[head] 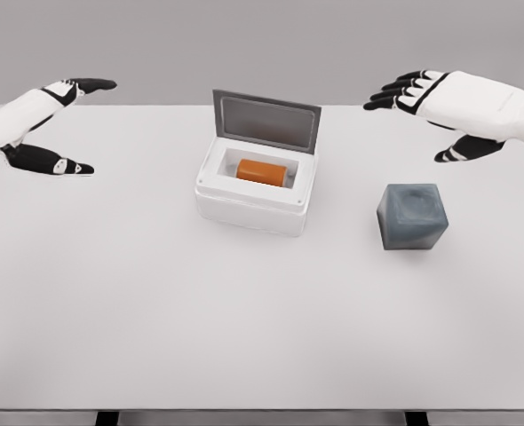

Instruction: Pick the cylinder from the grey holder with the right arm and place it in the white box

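An orange cylinder (261, 170) lies on its side inside the open white box (256, 197), lid raised, near the table's (244, 337) far edge at centre. The grey holder (411, 216), right of the box, appears vacated. The right hand (435, 106) hovers empty, fingers spread, over the far right corner; the left hand (53, 124) likewise far left. Placement looks complete; closing the lid seems left.

Cylinder (261, 170): orange. Box (253, 206), centre frame: white, grey inner lid. Holder (411, 216), right of centre: dark grey. Table (155, 311): plain white. Both hands (53, 124) (435, 111), upper corners: white with black fingers.
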Controlling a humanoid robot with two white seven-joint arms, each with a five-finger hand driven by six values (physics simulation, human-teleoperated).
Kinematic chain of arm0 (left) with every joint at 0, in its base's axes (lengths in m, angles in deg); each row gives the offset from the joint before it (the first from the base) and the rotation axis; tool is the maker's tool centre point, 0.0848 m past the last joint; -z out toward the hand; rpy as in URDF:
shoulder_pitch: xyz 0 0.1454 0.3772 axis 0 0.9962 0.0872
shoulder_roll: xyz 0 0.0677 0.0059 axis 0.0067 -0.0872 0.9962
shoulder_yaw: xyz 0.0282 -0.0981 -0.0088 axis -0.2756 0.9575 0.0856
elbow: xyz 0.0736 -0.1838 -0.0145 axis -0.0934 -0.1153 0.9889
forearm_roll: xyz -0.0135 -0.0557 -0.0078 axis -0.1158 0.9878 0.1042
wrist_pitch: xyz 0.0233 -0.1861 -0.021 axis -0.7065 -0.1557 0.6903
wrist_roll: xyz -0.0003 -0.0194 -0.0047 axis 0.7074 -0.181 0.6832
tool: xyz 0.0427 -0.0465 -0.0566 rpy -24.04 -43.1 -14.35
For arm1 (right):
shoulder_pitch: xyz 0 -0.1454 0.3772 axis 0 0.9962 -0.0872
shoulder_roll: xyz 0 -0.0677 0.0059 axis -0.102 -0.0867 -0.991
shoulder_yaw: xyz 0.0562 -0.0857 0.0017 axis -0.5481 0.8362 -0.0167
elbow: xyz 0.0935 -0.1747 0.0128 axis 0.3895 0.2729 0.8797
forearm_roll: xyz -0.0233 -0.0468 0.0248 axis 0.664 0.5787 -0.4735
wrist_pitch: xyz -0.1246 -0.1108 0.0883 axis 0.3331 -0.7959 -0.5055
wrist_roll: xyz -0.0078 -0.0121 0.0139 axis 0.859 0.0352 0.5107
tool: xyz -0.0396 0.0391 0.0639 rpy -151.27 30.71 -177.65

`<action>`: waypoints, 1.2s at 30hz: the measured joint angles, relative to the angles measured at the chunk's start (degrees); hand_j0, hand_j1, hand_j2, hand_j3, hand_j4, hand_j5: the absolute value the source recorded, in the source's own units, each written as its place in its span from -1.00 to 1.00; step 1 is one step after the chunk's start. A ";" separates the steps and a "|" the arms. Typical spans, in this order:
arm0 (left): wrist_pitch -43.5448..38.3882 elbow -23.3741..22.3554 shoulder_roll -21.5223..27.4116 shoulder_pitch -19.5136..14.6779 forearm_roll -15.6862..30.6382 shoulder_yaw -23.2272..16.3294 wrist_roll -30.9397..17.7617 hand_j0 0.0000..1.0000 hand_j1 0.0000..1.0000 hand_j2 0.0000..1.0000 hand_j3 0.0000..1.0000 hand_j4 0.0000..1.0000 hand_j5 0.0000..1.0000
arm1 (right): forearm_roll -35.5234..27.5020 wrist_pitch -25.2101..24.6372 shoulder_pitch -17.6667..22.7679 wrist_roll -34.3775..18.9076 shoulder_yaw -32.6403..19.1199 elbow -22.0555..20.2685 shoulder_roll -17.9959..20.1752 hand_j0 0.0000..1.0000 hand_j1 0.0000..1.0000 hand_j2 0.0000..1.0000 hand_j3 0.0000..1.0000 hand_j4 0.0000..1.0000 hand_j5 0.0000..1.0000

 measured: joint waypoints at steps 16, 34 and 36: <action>-0.40 -19.56 -6.91 -22.07 14.18 -20.04 -9.04 1.00 1.00 1.00 1.00 1.00 1.00 | 0.04 0.09 2.38 0.00 -2.21 -0.54 -2.66 1.00 1.00 1.00 1.00 1.00 1.00; -19.37 -33.47 -19.51 -29.89 22.09 -25.92 -9.19 1.00 1.00 1.00 1.00 1.00 1.00 | 0.14 0.11 3.08 0.00 -2.69 -0.72 -1.96 1.00 1.00 1.00 1.00 1.00 1.00; -21.02 -33.80 -20.28 -29.89 22.17 -26.39 -9.19 1.00 1.00 1.00 1.00 1.00 1.00 | 0.12 0.11 3.08 0.00 -2.69 -0.72 -1.73 1.00 1.00 1.00 1.00 1.00 1.00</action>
